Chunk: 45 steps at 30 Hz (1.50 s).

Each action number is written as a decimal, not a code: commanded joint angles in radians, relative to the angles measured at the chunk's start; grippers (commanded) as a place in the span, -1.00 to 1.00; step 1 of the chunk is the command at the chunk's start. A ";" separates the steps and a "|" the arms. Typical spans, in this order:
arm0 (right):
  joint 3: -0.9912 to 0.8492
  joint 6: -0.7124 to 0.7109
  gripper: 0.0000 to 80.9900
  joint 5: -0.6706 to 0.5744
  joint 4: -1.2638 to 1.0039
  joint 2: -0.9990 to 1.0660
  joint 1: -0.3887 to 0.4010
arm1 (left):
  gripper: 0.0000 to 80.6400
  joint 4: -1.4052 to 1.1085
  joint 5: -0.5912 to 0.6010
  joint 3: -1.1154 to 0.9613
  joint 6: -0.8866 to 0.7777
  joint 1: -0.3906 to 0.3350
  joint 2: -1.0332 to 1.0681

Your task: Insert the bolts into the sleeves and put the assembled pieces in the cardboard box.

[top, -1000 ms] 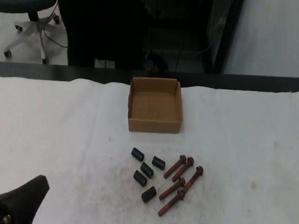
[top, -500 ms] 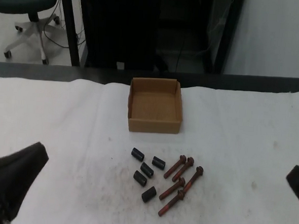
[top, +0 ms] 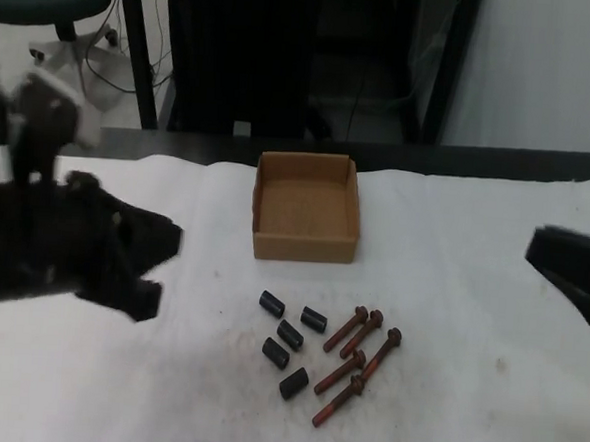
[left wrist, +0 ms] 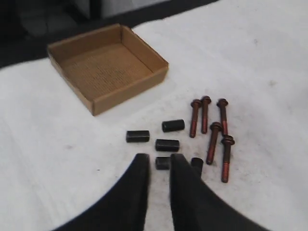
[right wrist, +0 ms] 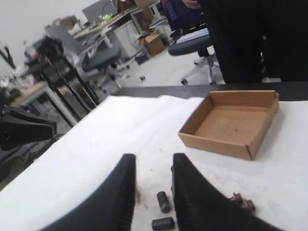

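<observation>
Several black sleeves point(top: 290, 335) lie loose on the white cloth, with several rust-red bolts point(top: 361, 334) just to their right. Behind them stands the open cardboard box point(top: 303, 249), nothing inside it. My left gripper point(top: 157, 268) hangs above the cloth, left of the sleeves, open and holding nothing. Past its tips point(left wrist: 159, 156) the left wrist view takes in the sleeves point(left wrist: 167, 144), the bolts point(left wrist: 212, 142) and the box point(left wrist: 130, 94). My right arm point(top: 572, 273) is at the bench's right edge. Its gripper point(right wrist: 153, 156) is open and holds nothing, with two sleeves point(right wrist: 163, 202) and the box point(right wrist: 211, 144) beyond it.
A white cloth point(top: 444, 410) covers the bench, and a dark strip point(top: 479, 157) runs along the bench's far edge. An office chair point(top: 58, 6) and dark stands sit on the floor behind. Bare cloth spreads to both sides of the parts.
The left arm has risen from the bottom left corner and swung up over the left of the bench. The right arm has come further in from the right edge. The parts have not moved.
</observation>
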 commanded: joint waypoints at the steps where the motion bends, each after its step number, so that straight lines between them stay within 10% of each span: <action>1: -0.172 -0.246 -0.36 0.002 0.167 0.155 0.057 | -0.32 0.018 0.060 -0.104 -0.125 -0.034 0.197; 14: -0.542 -0.484 -0.36 0.477 0.410 0.760 0.316 | -0.27 0.044 0.135 -0.224 -0.164 -0.114 0.334; 25: -0.552 -0.444 -0.36 0.491 0.429 0.751 0.148 | -0.27 0.287 -0.050 -0.690 0.008 -0.383 0.847; 45: -0.552 -0.364 -0.36 0.483 0.455 0.677 0.029 | -0.27 0.516 -0.307 -1.067 0.150 -0.486 1.201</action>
